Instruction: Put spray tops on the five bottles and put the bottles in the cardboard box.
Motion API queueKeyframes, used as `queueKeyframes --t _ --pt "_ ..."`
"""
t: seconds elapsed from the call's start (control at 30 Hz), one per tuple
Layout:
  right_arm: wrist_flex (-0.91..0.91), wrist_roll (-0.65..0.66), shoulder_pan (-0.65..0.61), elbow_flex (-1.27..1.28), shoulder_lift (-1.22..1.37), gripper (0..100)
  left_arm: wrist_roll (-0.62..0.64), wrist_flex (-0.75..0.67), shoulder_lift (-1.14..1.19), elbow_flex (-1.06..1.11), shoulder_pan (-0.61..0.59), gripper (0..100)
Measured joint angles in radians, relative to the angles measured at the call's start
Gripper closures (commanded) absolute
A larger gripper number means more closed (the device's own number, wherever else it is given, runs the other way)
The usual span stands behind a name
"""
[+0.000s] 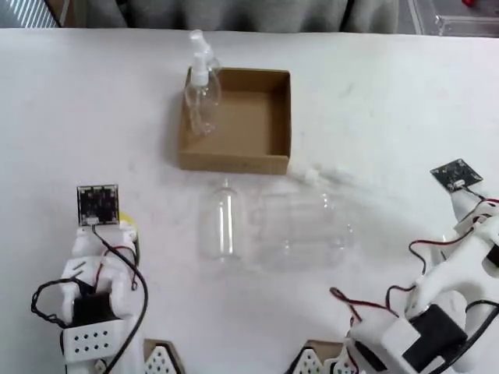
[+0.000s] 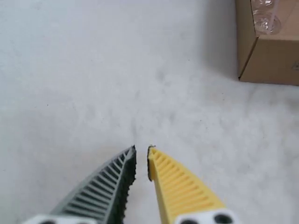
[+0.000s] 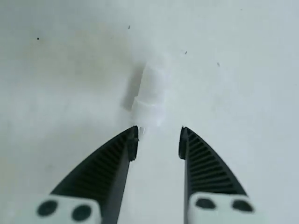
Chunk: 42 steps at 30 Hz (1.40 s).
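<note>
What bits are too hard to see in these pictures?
High view: the clear bottles lying on the table blur into it, so their number is unclear.
Left wrist view: the cardboard box is cut off by the edge.
Right wrist view: the spray top is blurred; its nozzle is unclear.

- Left arm (image 1: 93,304): stands at the near left and extends toward the far side, with its wrist camera board (image 1: 97,204) facing up.
- Left gripper (image 2: 142,153): aimed downward. The dark grey finger (image 2: 110,186) and yellow finger (image 2: 182,186) are ribbed, with tips nearly together and only a thin gap between them. Nothing is held.
- Right arm (image 1: 444,304): stands at the near right and angles toward the far right. Red and black wires (image 1: 421,248) loop along it.
- Right gripper (image 3: 158,135): aimed downward. Its two black ribbed fingers (image 3: 112,172) are spread apart and grip nothing.
</note>
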Motion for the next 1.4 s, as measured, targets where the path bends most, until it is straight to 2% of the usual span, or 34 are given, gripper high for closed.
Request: queueKeyframes --t 0.1,0.27,1.17,1.4 --pt "-0.028 0.0 -0.002 0.0 0.057 87.3 0.0 0.0 0.0 0.0 0.0 94" --pt "-0.034 0.0 -0.006 -0.071 0.146 80.7 0.0 0.0 0.0 0.0 0.0 94" --pt "0.069 0.0 -0.026 -0.109 0.19 82.3 0.0 0.0 0.0 0.0 0.0 94" --pt "0.069 0.054 -0.026 -0.08 0.192 82.3 0.0 0.0 0.0 0.0 0.0 94"
